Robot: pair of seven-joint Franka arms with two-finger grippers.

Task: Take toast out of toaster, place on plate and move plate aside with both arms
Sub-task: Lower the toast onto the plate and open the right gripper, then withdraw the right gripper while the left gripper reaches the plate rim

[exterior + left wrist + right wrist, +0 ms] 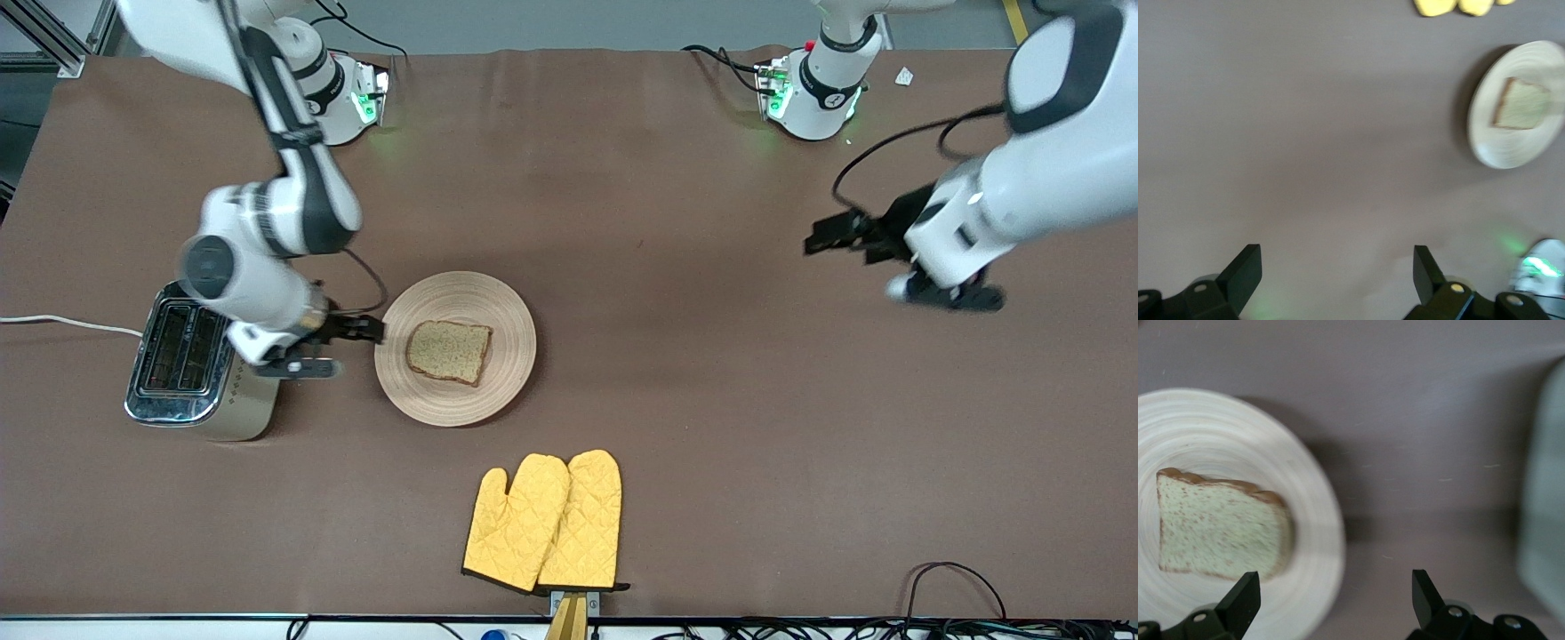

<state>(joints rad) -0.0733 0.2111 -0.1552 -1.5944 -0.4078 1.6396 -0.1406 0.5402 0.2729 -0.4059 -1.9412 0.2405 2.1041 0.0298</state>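
Lying toast (449, 351) on plate (507, 307)

No readable text, label, brand, number or sign anywhere. Only green indicator lights at the arm bases, without lettering. Small pattern on the toaster (191, 369) side too fine to read as characters.
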